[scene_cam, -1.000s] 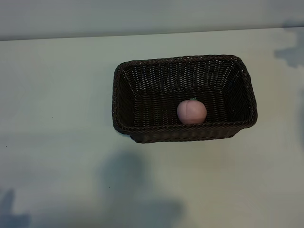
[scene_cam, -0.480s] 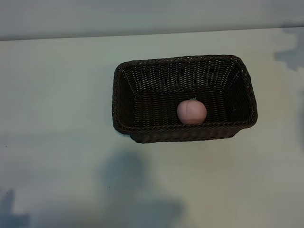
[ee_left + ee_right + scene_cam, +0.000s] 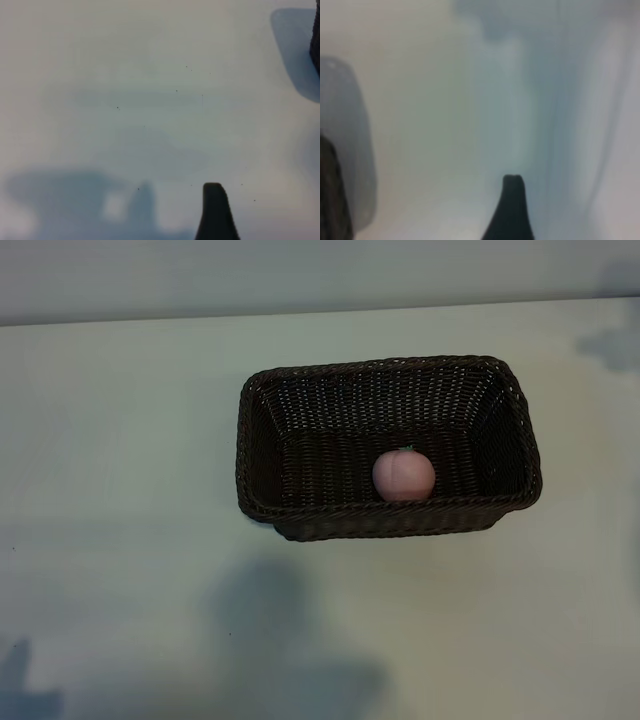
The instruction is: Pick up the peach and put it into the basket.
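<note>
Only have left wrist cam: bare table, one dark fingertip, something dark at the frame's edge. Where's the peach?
Observer: The peach lies inside the basket, against the long wall on the lower side of the exterior view, right of centre.
Operator: Anything gripping it?
Observer: No. The exterior view shows no arm over the basket, and the peach sits free on the woven floor.
Operator: Right arm?
Observer: Its wrist view shows one dark fingertip above bare table, nothing held, with only a sliver of basket at the frame's edge.
</note>
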